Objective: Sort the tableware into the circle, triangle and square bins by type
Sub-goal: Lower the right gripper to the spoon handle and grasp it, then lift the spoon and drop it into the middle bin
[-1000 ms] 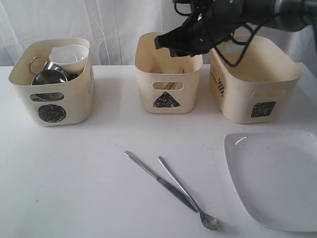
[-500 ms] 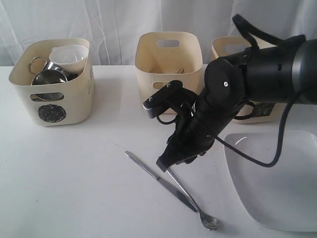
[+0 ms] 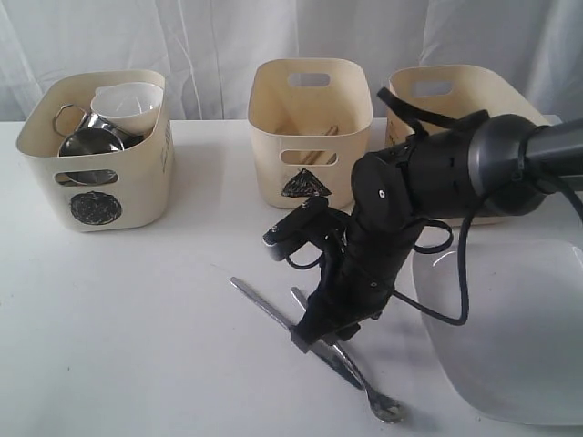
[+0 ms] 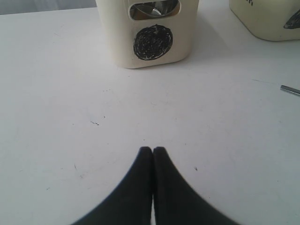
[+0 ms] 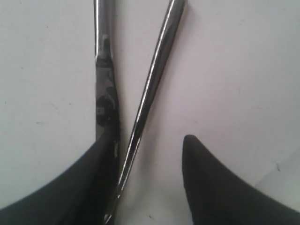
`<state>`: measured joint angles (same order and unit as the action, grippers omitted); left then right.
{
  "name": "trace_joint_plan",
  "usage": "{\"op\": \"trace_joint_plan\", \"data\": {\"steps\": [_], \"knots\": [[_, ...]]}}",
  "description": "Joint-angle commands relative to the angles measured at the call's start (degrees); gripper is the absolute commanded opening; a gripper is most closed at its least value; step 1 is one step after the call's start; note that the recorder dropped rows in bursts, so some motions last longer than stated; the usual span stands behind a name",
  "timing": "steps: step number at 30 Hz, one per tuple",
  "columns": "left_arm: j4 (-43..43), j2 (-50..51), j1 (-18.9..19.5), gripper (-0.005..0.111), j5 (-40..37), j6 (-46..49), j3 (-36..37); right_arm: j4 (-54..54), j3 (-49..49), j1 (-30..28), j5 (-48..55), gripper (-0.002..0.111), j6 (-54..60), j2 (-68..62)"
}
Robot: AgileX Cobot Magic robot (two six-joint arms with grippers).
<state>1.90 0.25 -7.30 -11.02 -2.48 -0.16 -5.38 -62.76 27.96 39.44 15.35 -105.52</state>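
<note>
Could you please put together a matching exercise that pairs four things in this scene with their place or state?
Things:
1. circle bin
2. triangle bin
3. plate
4. right gripper

Place or state:
A. open over the knife and spoon
B. holds chopsticks
C. lies on the table, outside the bins
D. holds a steel mug and white bowl

Pairs: 1-D, 2-B, 3-C, 4-A

table [image 3: 137, 319] — white, stretching across the whole foreground, a few tiny dark specks [image 4: 95, 123] dotting its surface | curtain [image 3: 209, 36] — white, hanging in soft folds behind the table
</note>
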Motion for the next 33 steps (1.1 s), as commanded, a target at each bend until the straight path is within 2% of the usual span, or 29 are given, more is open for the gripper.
{"op": "trace_joint_plan", "data": {"steps": [1,17,24,27,33], "knots": [[0.58,-0.25,0.17,0.0,-0.08,-0.34,0.16,-1.22,0.16,0.17,-0.38,0.044,-0.28,-0.81],[0.58,-0.25,0.17,0.0,-0.08,-0.34,0.16,0.3,0.16,0.54,-3.61,0.044,-0.15,-5.52],[0.58,-0.25,0.17,0.0,-0.08,-0.34,0.16,4.31,0.16,0.54,-3.61,0.03,-1.82,-5.95],[0.58,-0.25,0.17,0.0,-0.08,-0.34,0.16,7.75,0.16,0.54,-2.98,0.029,-5.34,-5.95],[0.58,-0.25,0.17,0.0,-0.08,-0.34,0.16,8.0,0.16,0.54,-1.98,0.026,-5.47,-5.95]]}}
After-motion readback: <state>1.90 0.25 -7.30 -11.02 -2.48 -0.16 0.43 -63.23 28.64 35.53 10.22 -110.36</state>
